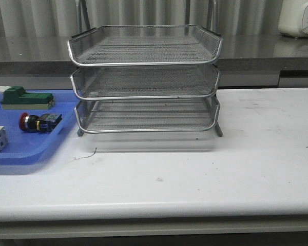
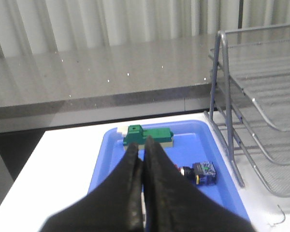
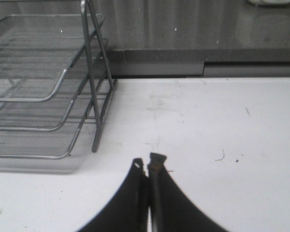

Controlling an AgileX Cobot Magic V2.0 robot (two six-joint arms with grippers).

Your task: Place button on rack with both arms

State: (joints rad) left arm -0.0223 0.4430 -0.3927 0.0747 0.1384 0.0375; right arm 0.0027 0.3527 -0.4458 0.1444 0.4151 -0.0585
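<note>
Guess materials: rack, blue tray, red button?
Rack: metal, likely chromed steel; fine see-through mesh, shiny rims and uprights.
Blue tray: looks like molded plastic; uniform colour, smooth rounded lip, soft sheen.
Button: apparently glossy red plastic cap, silvery collar that may be metal, black plastic-looking body.

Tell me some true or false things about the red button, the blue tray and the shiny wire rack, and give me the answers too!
1. The button lies in the blue tray. True.
2. The button is already on the rack. False: all three shelves of the rack look bare, and the button is in the tray beside it.
3. The left end effector is shut with nothing in it. True.
4. The right end effector holds the button. False: it is shut over the bare white table, holding nothing.
5. A green-and-white block sits in the same tray as the button. True.
6. The rack has two shelves. False: it has three.
</note>
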